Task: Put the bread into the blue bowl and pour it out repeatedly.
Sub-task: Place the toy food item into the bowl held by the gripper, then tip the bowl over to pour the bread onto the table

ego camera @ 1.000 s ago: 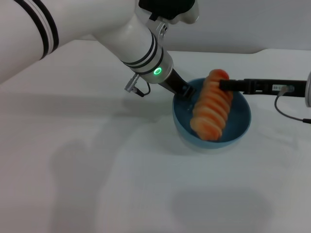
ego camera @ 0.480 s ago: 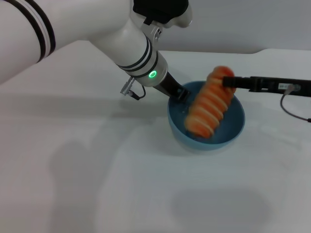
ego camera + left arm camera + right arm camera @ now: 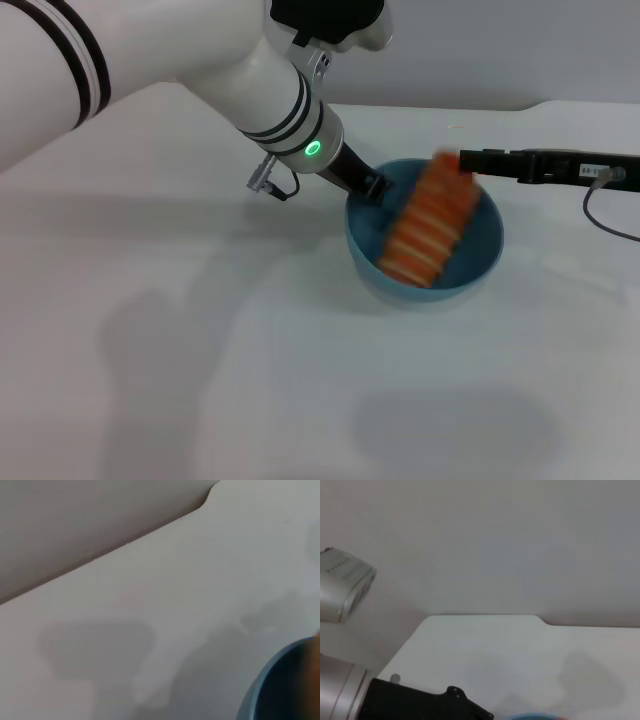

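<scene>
Jaws: left gripper (image 3: 374,186) clamped on far-left rim of blue bowl (image 3: 425,240); right gripper (image 3: 468,161) at bread's upper end, can't tell if gripping or let go. Bread (image 3: 431,220) centre-right of head view, lying slanted in bowl, lower end on bowl floor, top end poking over far rim. Risk: bread overhangs rim, so a bowl tilt by left arm or a nudge from right tip could tip it onto table (image 3: 200,350). Vs 0.5 s ago: bread sits lower, deeper in bowl; right gripper shifted slightly up-frame; bowl roughly same spot.
</scene>
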Action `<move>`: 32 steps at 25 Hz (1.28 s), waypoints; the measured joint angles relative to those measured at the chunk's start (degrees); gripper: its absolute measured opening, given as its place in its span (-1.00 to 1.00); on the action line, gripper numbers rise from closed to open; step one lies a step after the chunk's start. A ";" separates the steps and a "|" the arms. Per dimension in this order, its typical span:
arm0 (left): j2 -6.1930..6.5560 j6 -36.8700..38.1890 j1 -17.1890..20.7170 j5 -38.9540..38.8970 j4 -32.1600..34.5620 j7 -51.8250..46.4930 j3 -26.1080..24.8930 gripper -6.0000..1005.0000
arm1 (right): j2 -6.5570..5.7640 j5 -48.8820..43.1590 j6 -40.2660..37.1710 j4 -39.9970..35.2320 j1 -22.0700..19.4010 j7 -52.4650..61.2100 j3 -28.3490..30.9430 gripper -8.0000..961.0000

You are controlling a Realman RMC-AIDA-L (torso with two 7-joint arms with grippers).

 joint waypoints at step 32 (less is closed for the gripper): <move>-0.28 -21.97 1.55 -0.15 1.80 0.11 11.68 -0.99 | 0.19 16.01 7.31 2.80 -18.02 -41.66 24.01 0.15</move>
